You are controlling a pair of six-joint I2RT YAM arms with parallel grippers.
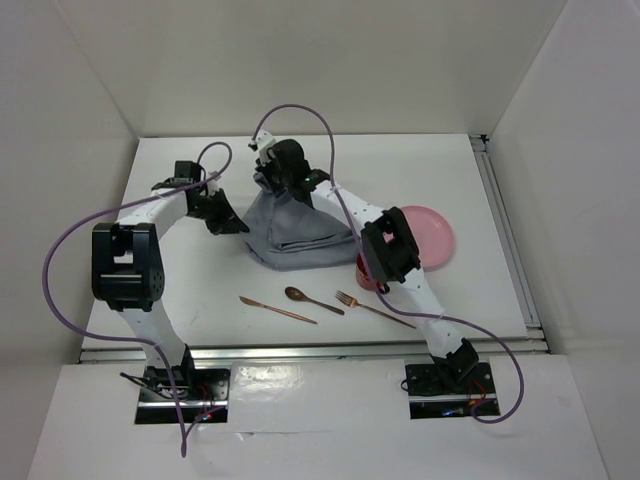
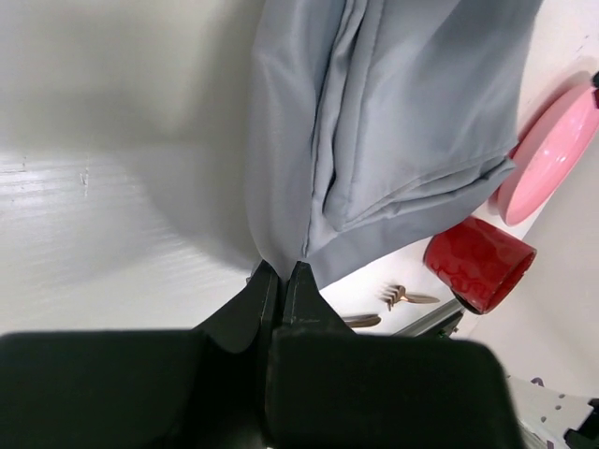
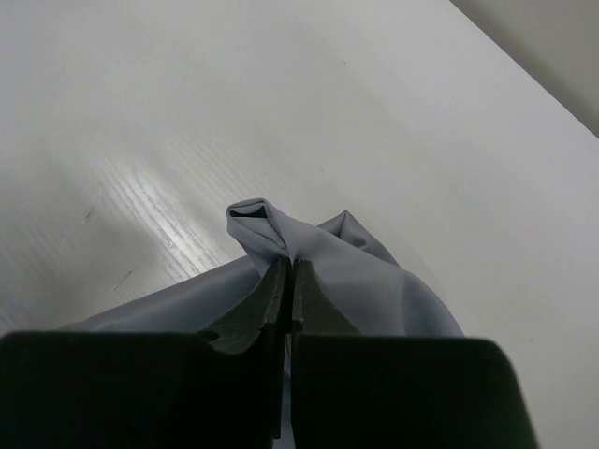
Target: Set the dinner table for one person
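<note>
My left gripper (image 2: 281, 273) is clamped on the grey cloth's (image 2: 393, 112) left corner and my right gripper (image 3: 288, 267) is pinched on its far fold. The cloth is bunched mid-tabletop on the dinner table (image 1: 450, 170) beneath me.

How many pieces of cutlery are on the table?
3: a knife on the left, a spoon in the middle, a fork on the right, all near the front edge. The bunched grey cloth could hide more.
</note>
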